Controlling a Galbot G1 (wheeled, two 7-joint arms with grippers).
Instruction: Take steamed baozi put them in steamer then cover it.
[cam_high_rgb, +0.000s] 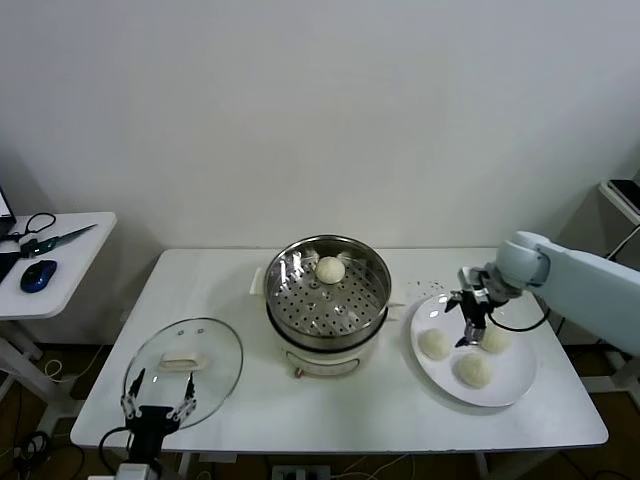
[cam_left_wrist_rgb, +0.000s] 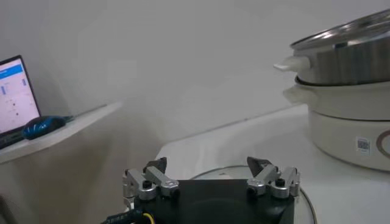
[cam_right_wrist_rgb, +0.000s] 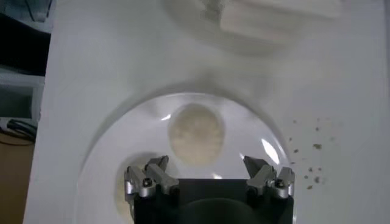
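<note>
The steamer (cam_high_rgb: 328, 290), a shiny perforated basket on a white pot base, stands mid-table with one baozi (cam_high_rgb: 330, 269) inside at the back. Three more baozi (cam_high_rgb: 434, 343) (cam_high_rgb: 474, 370) (cam_high_rgb: 494, 339) lie on a white plate (cam_high_rgb: 516, 377) to its right. My right gripper (cam_high_rgb: 468, 338) is open and empty just above the plate, between two buns. In the right wrist view, the gripper (cam_right_wrist_rgb: 206, 165) hangs over one baozi (cam_right_wrist_rgb: 195, 133), apart from it. My left gripper (cam_high_rgb: 160, 395) is open and empty at the front left, by the glass lid (cam_high_rgb: 185, 360).
A side table (cam_high_rgb: 60, 260) at the left holds a blue mouse (cam_high_rgb: 38, 275) and scissors. In the left wrist view, the steamer (cam_left_wrist_rgb: 347, 49) stands off to one side, with a laptop (cam_left_wrist_rgb: 12, 91) farther off. Crumbs lie by the plate (cam_right_wrist_rgb: 256, 128).
</note>
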